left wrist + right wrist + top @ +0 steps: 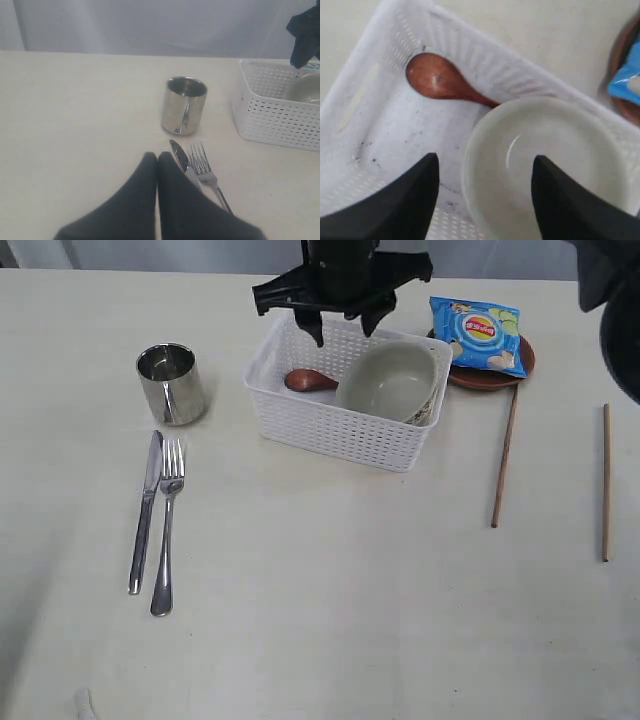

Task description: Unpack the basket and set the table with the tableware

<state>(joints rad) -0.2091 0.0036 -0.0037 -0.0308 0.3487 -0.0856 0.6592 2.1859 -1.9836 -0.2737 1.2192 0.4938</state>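
The white basket (340,425) stands at the back middle of the table (330,590). In it a cream bowl (392,380) leans beside a reddish-brown wooden spoon (308,380). My right gripper (345,335) hangs open just above the basket. In the right wrist view the right gripper (486,159) straddles the bowl (545,165) near its rim, with the spoon (437,77) beyond. My left gripper (157,157) is shut and empty, high over the table beside the knife (179,157) and fork (205,167).
A steel cup (172,383), knife (146,510) and fork (167,525) lie left of the basket. A blue chip bag (480,335) rests on the dark-brown plate (490,378) at the back right. Two chopsticks (503,455) (605,483) lie apart on the right.
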